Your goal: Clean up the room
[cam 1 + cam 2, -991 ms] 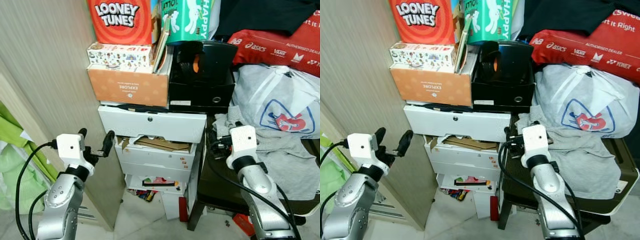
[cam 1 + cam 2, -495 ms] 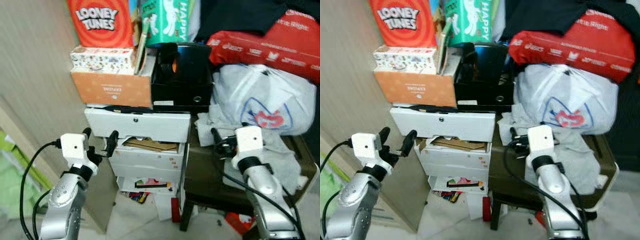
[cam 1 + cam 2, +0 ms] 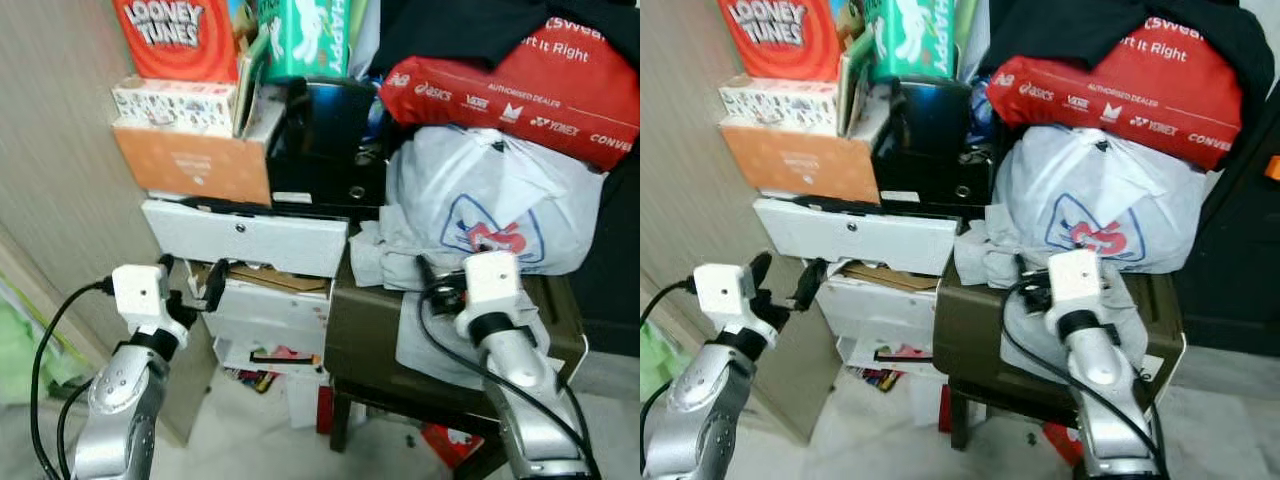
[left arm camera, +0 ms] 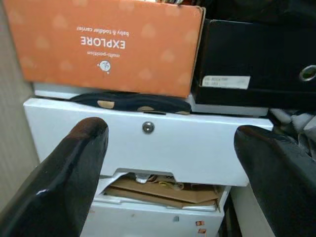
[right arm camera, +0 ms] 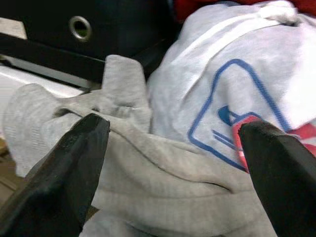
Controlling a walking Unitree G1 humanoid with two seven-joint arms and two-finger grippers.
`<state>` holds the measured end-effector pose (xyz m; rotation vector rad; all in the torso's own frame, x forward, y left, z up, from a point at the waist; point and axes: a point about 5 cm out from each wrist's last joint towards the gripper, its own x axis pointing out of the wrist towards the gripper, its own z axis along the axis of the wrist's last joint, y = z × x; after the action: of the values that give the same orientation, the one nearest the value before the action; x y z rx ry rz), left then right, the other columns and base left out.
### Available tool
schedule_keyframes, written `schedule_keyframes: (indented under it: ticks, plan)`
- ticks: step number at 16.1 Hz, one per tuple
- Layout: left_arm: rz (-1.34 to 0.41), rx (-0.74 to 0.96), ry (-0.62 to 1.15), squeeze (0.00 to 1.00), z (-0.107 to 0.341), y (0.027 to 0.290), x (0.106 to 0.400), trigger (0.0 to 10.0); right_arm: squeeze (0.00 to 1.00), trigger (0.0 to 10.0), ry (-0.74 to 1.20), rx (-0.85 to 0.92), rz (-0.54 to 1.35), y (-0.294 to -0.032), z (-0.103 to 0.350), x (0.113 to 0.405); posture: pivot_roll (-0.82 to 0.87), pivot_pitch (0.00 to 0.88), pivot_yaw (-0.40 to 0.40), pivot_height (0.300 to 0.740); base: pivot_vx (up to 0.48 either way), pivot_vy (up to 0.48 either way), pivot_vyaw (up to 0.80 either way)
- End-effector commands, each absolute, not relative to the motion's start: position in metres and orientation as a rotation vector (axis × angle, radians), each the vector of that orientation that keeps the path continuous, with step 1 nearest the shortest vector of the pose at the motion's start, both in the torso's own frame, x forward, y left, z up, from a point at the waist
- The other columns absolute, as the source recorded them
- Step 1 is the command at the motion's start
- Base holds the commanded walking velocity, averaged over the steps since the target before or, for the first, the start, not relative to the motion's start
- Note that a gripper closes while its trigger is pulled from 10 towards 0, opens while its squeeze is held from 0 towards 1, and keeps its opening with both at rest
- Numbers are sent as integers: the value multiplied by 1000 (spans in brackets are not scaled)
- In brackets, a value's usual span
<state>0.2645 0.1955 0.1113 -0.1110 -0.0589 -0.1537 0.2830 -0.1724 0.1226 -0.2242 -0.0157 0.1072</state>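
Both claws wide open, empty. Right gripper (image 5: 168, 168) faces grey cloth (image 5: 163, 177) at the stool (image 3: 360, 330) edge. Risk: tugging may topple the bag (image 3: 490, 200) resting above.

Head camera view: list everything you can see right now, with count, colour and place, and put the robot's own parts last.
Looney Tunes box: 1, red, top left of the stack.
Green pack: 1, green and white, beside the red box.
Patterned box: 1, white, on top of the orange box.
Orange box: 1, orange, on the drawer unit.
Black case: 1, black, right of the orange box.
Drawer unit: 1, white, drawers ajar, against the wall.
Red bag: 1, red, atop the white bag.
White bag: 1, white with blue and red logo, on the stool.
Grey garment: 1, grey, draped over the stool.
Stool: 1, dark brown, right of the drawers.
Left gripper: open, before the drawers.
Right gripper: open, over the garment.
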Motion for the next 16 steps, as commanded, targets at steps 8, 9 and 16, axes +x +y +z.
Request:
schedule_keyframes:
  ticks: [8, 9, 16]
  plan:
    - [-149, -98, -68, 0, 114, 198, 266, 10000, 0, 10000, -39, -238, 125, -169, 126, 285, -96, 0, 17, 740, 0, 0, 600]
    - [-146, -97, -68, 0, 115, 198, 265, 10000, 0, 10000, -39, -238, 126, -169, 126, 285, -96, 0, 17, 740, 0, 0, 800]
    - [-121, -92, -74, 0, 116, 200, 266, 10000, 0, 10000, -41, -231, 128, -168, 126, 287, -94, 0, 16, 740, 0, 0, 800]
